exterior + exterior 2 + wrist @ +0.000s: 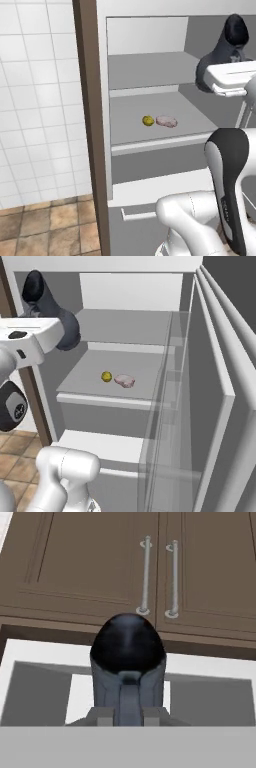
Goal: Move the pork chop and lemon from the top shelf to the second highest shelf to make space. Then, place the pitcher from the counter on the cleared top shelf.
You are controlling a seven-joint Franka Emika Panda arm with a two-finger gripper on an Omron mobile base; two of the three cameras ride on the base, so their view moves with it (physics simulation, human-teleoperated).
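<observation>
**Pitcher aloft at the fridge, top shelf cleared**

Pitcher (220,55) hangs in the air at the open fridge, level with the top shelf (145,70) and off toward the side the arm comes from; in the right base view it sits at the upper left, beside the white hand. The hand view looks straight along it: a dark rounded top and a blue-grey body with a ridge, probably the handle, running down toward the fingers (129,714), with brown cabinet doors behind. The fingers are drawn in tight, and since the jug rides with the hand clear of any surface, they appear clamped on it low down, at or near the handle; the contact itself is hidden.

Lemon (148,120) and pork chop (167,121) lie side by side, just apart, on the second highest shelf (155,140). The top shelf looks bare.

On handling: this jug reads as rigid and smooth-glazed, likely the heaviest of the three things, with a bulbous belly that would slip from a narrow pinch. A hold at the handle or neck suits it best. Gripped off its centre it may swing or twist, so a slow, level approach is wise. It should be set down upright, well back from the white front rim, base flat before release.
</observation>
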